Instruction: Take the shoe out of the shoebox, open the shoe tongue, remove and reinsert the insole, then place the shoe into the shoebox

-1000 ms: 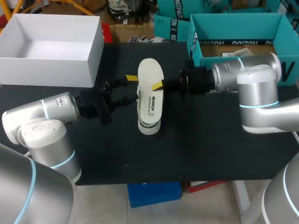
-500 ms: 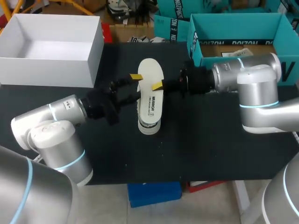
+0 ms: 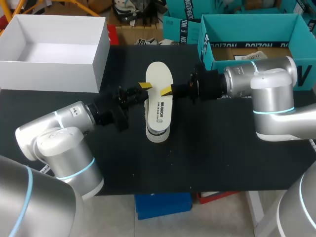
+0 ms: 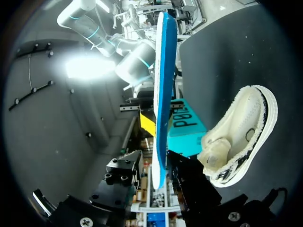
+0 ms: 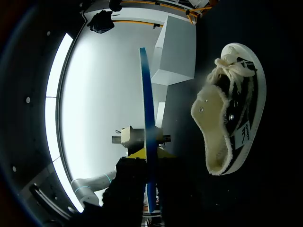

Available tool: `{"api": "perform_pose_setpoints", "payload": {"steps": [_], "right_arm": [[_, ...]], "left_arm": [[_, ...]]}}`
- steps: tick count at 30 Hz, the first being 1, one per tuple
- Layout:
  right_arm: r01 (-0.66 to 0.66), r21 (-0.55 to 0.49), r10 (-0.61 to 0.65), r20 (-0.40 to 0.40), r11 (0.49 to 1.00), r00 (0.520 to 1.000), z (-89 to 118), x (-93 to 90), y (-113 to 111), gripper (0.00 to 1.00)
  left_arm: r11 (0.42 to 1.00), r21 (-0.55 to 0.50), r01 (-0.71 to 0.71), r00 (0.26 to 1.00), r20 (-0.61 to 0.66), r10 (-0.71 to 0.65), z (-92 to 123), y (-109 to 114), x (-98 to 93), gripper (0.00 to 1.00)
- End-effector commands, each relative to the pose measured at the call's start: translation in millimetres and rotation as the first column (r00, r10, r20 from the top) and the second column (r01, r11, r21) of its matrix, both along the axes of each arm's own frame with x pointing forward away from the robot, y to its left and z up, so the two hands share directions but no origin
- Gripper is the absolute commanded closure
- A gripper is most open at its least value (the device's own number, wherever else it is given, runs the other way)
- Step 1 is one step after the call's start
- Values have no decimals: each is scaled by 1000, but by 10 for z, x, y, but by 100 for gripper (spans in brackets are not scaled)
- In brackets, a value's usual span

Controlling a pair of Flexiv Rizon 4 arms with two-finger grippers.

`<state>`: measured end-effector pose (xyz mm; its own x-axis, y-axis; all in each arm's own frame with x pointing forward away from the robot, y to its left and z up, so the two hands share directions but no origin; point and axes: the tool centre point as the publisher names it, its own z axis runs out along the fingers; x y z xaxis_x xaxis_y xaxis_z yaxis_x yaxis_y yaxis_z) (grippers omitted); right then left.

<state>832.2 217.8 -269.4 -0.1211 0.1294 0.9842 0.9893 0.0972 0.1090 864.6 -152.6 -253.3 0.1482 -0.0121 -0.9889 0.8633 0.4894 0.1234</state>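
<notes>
A cream insole with a blue underside hangs level above the shoe, which stands on the black table. My right gripper is shut on the insole's right edge. At the left edge is my left gripper, one yellow tip over the insole. In the left wrist view the insole stands edge-on between the left gripper's fingers, with a gap on one side, and the shoe lies beside it. The right wrist view shows the insole pinched in my right gripper, beside the shoe.
An open white box stands at the table's back left. An open teal box stands at the back right, behind my right arm. Bare black table lies in front of the shoe.
My left arm has moved right to the insole's left edge and its fingers have narrowed around it. The right gripper, insole and shoe have stayed put.
</notes>
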Motion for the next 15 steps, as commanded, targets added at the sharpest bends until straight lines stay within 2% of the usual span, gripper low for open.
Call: {"api": "perform_pose_setpoints", "payload": {"steps": [1,2,4,14,15], "right_arm": [[1,-1,-1,0,1000,1000,-2,-2,7,100],[1,-1,-1,0,1000,1000,-2,-2,7,100],[1,-1,-1,0,1000,1000,-2,-2,7,100],[4,-2,-4,-1,1000,1000,-4,-1,4,100],[6,-8,-6,-3,1000,1000,-2,-2,3,67]], "left_arm": [[1000,0,-16,1000,5,16,1,-33,-1,83],[1000,0,-18,1000,6,18,1,-35,1,92],[1000,0,-18,1000,6,18,-1,-38,7,100],[1000,11,-6,1000,-5,6,-32,-33,-1,100],[1000,16,-2,1000,-9,2,-35,-30,-4,100]]}}
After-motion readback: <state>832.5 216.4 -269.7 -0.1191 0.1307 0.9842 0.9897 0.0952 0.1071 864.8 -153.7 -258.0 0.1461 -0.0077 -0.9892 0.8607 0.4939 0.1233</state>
